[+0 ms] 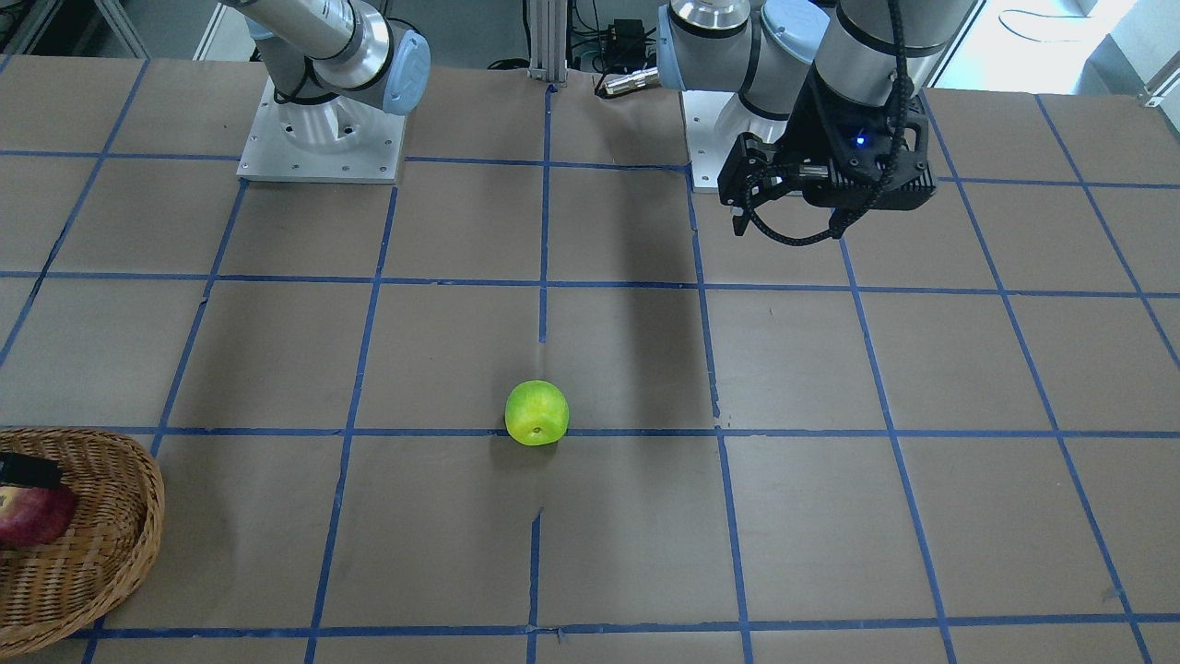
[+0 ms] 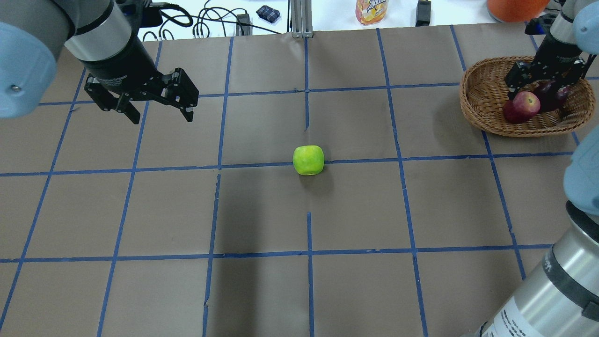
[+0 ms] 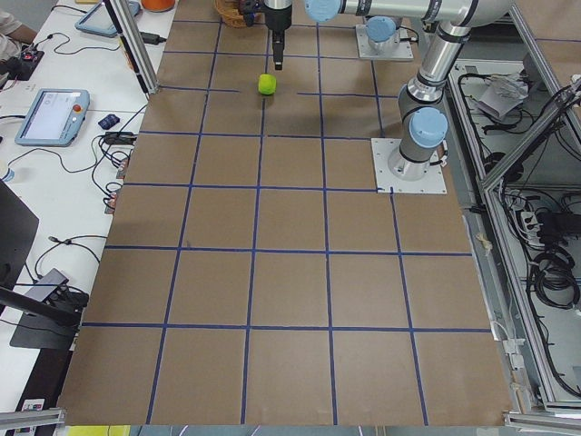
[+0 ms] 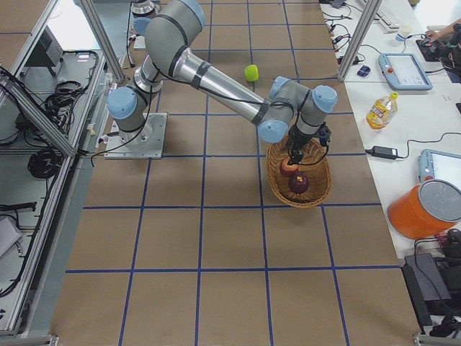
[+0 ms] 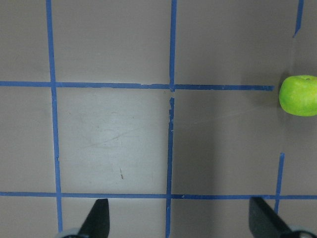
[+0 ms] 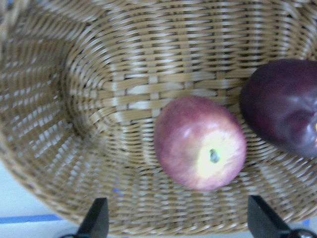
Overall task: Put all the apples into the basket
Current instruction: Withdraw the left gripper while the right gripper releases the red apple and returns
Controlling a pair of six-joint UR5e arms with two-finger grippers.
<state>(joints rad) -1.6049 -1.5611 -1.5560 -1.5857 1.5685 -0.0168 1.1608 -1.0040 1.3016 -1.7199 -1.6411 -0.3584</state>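
At the far left of the overhead view, the left tool [image 2: 160, 112] hangs above the table [image 2: 262, 281] with its fingers spread wide and nothing between them; its wrist view shows only bare paper and blue tape under it, with the green apple [image 5: 299, 95] off at the right edge. That reads as an empty, ready posture, open for a grasp but not lined up over the fruit.

In the middle, the green apple [image 2: 308, 160] sits alone on the table, on a blue tape line, well apart from both tools and from the basket [image 2: 472, 100]; it is the one apple not yet in the basket, so the task looks about two-thirds done.

At the right, the basket holds the red apple [image 2: 524, 105] and the dark apple [image 2: 550, 93], lying side by side on the woven floor, close enough that they may be touching. The right tool [image 2: 539, 85] is poised just over them inside the rim, fingers spread and gripping nothing; the red apple lies free below it in the wrist view. The tool is probably open over the basket so an apple can rest there unheld.

The green apple lies nearer the left tool, but the right arm seems the likelier one to fetch it; a round apple could roll if nudged off-centre.
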